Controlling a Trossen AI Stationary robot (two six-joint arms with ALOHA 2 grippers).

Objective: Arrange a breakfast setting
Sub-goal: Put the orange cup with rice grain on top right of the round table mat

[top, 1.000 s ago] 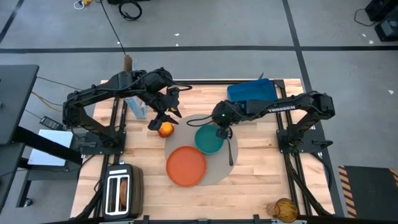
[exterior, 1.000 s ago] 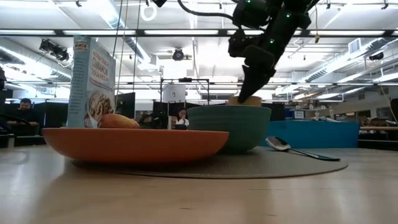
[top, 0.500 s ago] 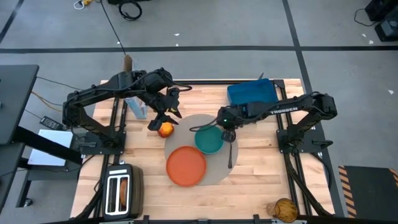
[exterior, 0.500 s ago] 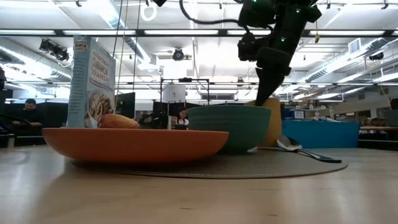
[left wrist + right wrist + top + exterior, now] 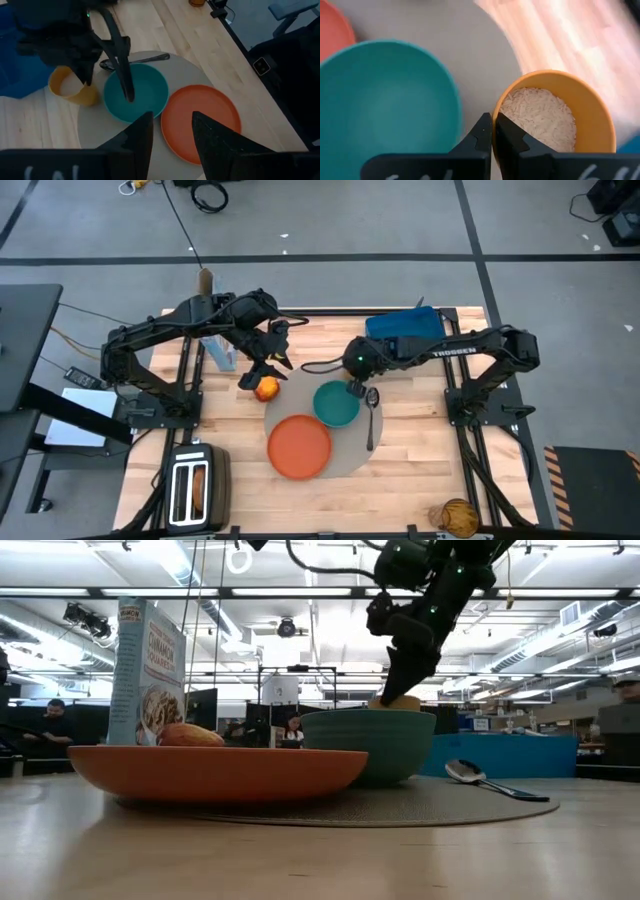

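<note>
The right gripper [image 5: 356, 387], pinching the rim of the yellow cup [image 5: 554, 114] of rice, had swung back from over the spoon [image 5: 371, 414] to the far edge of the teal bowl [image 5: 337, 404]. The bowl and orange plate [image 5: 299, 447] stayed on the round mat [image 5: 345, 450]. The left gripper [image 5: 264, 370] still hovered over the apple [image 5: 266, 389], fingers partly spread.

Bare table [image 5: 420, 435] right of the mat [image 5: 352, 458]; cereal box [image 5: 222, 352] blocks left.
</note>
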